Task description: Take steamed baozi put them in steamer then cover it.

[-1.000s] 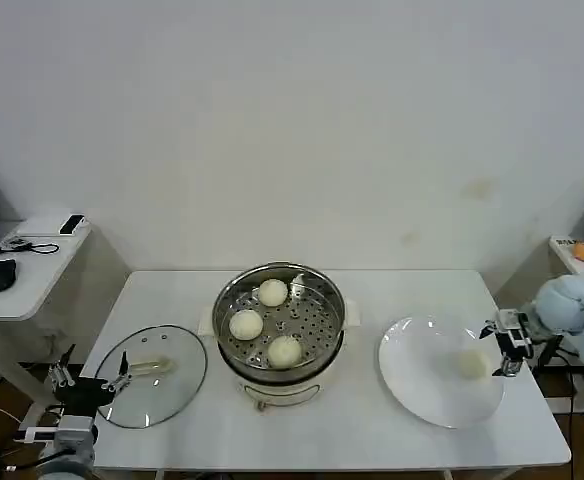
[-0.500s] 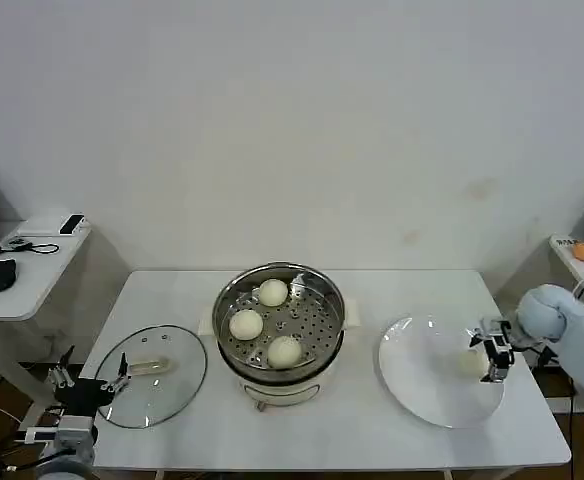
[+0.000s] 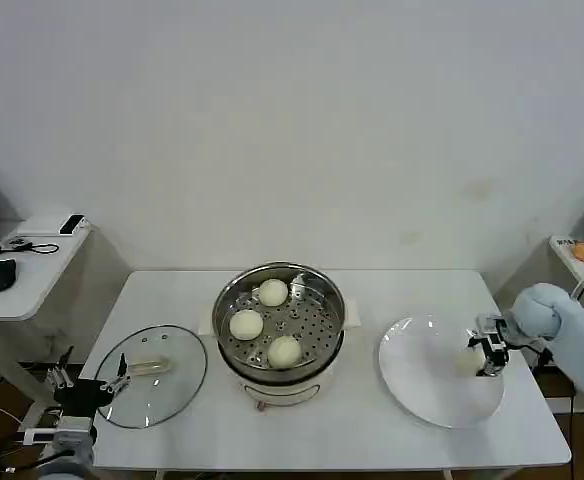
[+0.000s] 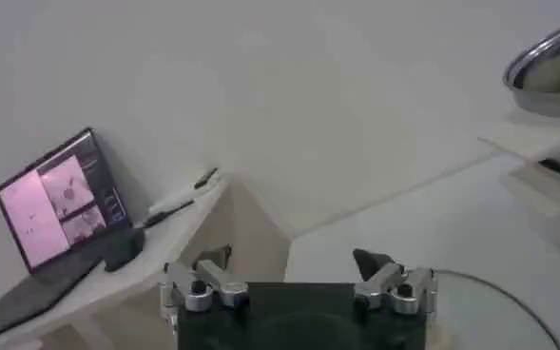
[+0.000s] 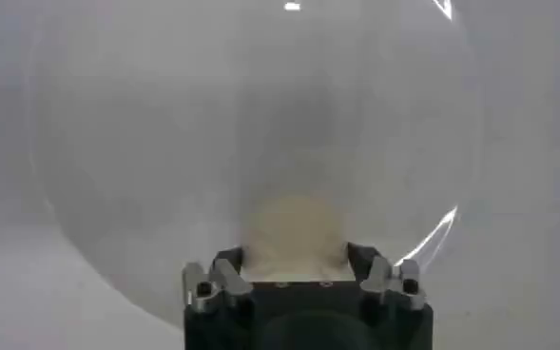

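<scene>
Three steamed baozi (image 3: 273, 292) lie on the perforated tray of the steamer (image 3: 278, 270) at the table's middle. One more baozi (image 3: 467, 361) (image 5: 294, 228) rests on the white plate (image 3: 422, 385) (image 5: 165, 143) to the right. My right gripper (image 3: 484, 357) (image 5: 294, 255) is down on the plate, open, its fingers standing on either side of that baozi. The cover (image 3: 152, 375), a glass lid with a cream handle, lies flat on the table to the left. My left gripper (image 3: 90, 381) (image 4: 294, 266) waits open at the cover's near left edge.
A side desk (image 3: 22, 265) with a laptop (image 4: 56, 204), a mouse and a phone stands to the left of the table. Another small table (image 3: 577, 255) with an orange item is at the right. The steamer's rim (image 4: 546, 57) shows off to the right of the left gripper.
My right gripper has moved left over the plate and down onto the baozi, so its fingers now flank it. The left arm has stayed still.
</scene>
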